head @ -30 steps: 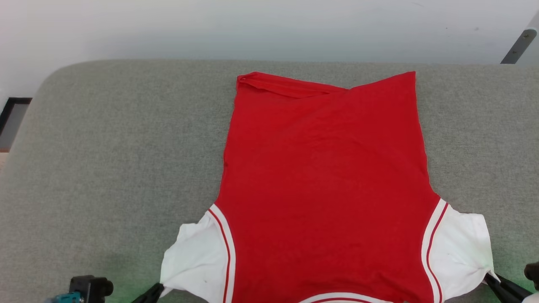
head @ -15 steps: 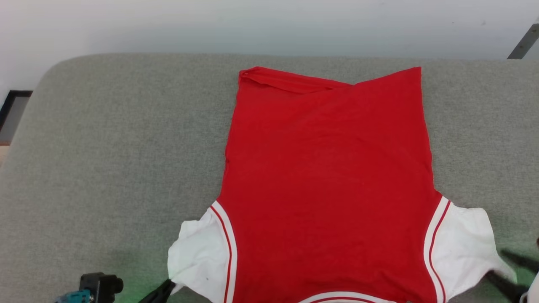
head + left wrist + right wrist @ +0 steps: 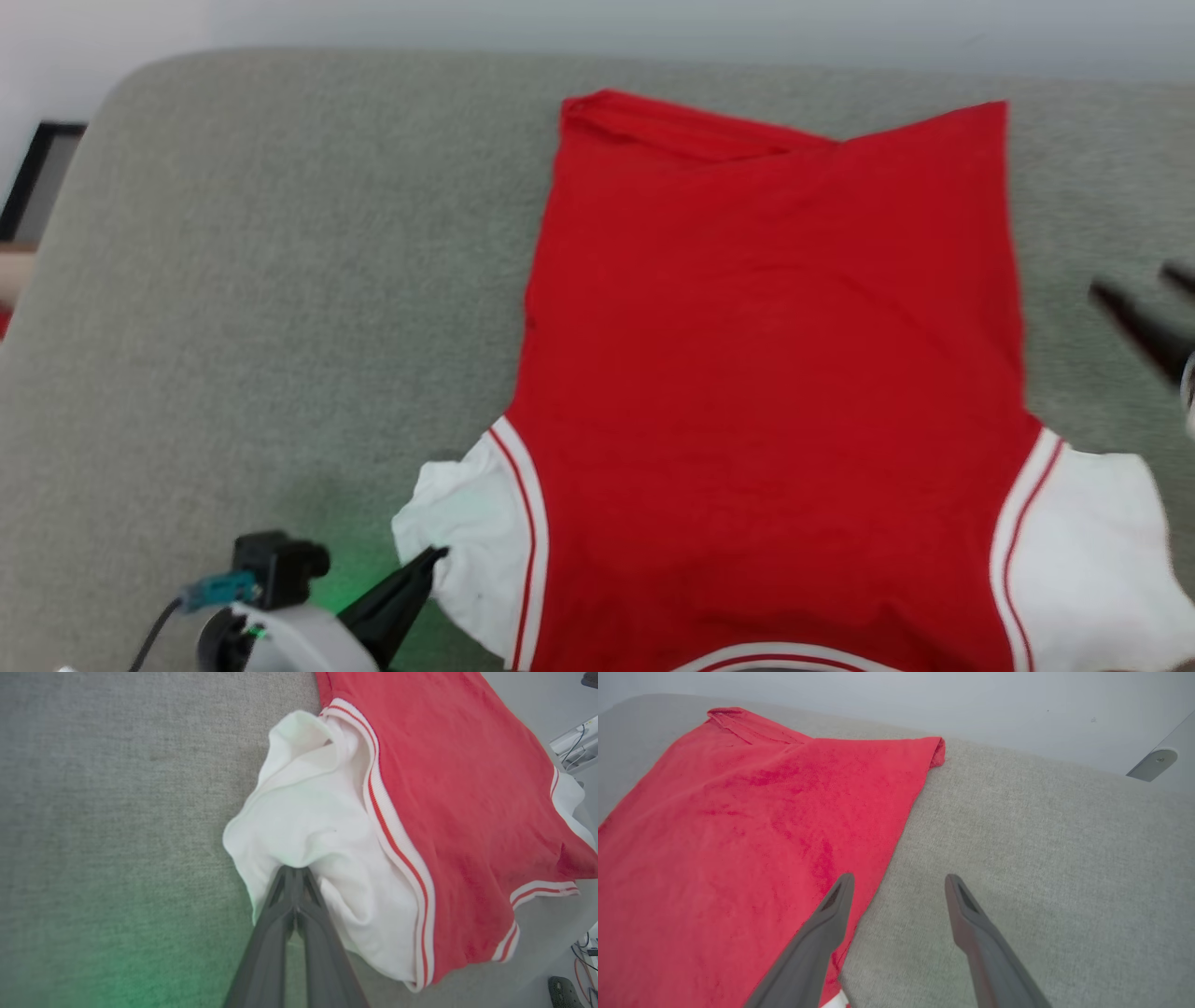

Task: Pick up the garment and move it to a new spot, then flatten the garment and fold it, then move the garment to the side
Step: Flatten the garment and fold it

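Roughly speaking, you are in the flattening stage, with the fold and the final move to the side not yet begun.

The garment (image 3: 766,373) lies spread on the grey cushion (image 3: 280,280), plain red side up, with its striped neck trim at the near edge and its hem at the far end. No lettering shows, so you are probably looking at the back. Most of the body is smooth, which suggests the pick-up and relocation are behind you.

Two spots need work. The white sleeve on your left (image 3: 467,551) is bunched and puckered, and the far left corner of the hem (image 3: 653,126) is turned over on itself. The opposite sleeve (image 3: 1092,551) looks flatter, though its outer end is blurred in the head view.

Your left gripper (image 3: 294,870) has its fingers pressed together on the crumpled edge of that left sleeve — a pinch on the fabric, as the left wrist view shows. Your right gripper (image 3: 900,877) has its fingers spread wide and carries nothing. It hangs over the line where the shirt's right side edge meets bare cushion — one finger over red cloth, the other over the cushion.

So judge it perhaps a third done: smooth the sleeve and the hem corner, then fold, then shift it aside.
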{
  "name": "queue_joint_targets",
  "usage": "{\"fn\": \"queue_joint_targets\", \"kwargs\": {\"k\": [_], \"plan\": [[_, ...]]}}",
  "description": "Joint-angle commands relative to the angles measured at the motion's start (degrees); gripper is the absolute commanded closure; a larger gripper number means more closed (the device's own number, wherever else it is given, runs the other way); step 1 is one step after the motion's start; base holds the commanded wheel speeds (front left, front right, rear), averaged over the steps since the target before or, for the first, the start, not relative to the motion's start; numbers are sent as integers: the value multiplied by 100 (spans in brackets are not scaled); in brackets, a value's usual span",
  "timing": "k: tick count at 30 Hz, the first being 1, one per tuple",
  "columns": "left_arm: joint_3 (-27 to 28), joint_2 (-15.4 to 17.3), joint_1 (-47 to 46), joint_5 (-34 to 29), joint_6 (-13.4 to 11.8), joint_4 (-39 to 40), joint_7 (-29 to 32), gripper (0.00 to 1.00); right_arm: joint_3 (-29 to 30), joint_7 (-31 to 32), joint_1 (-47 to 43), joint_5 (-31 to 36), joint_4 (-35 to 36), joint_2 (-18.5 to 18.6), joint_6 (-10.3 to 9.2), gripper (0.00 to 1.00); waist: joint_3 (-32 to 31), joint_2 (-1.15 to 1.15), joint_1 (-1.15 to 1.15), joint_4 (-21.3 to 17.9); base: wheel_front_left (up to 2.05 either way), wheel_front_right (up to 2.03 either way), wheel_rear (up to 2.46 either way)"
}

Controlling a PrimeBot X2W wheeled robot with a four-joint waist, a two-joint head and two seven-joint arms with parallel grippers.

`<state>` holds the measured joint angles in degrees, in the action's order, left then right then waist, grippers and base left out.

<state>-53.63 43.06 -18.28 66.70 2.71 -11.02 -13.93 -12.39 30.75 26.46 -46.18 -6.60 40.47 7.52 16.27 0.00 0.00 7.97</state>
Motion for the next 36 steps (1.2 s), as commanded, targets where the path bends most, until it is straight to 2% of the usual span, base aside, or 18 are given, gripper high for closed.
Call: {"fn": "queue_joint_targets", "kwargs": {"k": [1,8,16,25,30,31,33,36], "plan": [[-13,-68,-110,-81,46,-20,10,100,-5,65,286,136,-178,-63,-6,0,262,0,0,253,0,0,0],[-135,-416,-585,-276,256,-201,87,100,30,479,1929,802,-1623,-554,-5,0,734,0,0,708,0,0,0],[-320,-795,-1035,-433,407,-473,93,100,265,848,3349,1549,-3305,-863,-4,0,1164,0,0,1185,0,0,0],[-613,-1095,-1291,-358,429,-719,66,100,792,1047,4174,2348,-4750,-1007,-4,0,1435,0,0,1623,0,0,0],[-847,-1117,-1379,-246,432,-732,36,100,1076,1182,4372,2857,-5515,-1059,-6,0,1494,0,0,1770,0,0,0],[-871,-1104,-1380,-212,420,-751,25,100,1117,1175,4401,2994,-5635,-1077,-6,100,1492,0,0,1776,0,0,0],[-921,-1082,-1396,-167,420,-777,6,100,1153,1322,4411,3200,-5871,-1176,-4,100,1477,0,0,1777,0,0,0],[-958,-1041,-1389,-95,420,-829,-20,100,1278,1202,4500,3403,-5970,-1233,-2,100,1422,0,0,1747,0,0,0]]}}
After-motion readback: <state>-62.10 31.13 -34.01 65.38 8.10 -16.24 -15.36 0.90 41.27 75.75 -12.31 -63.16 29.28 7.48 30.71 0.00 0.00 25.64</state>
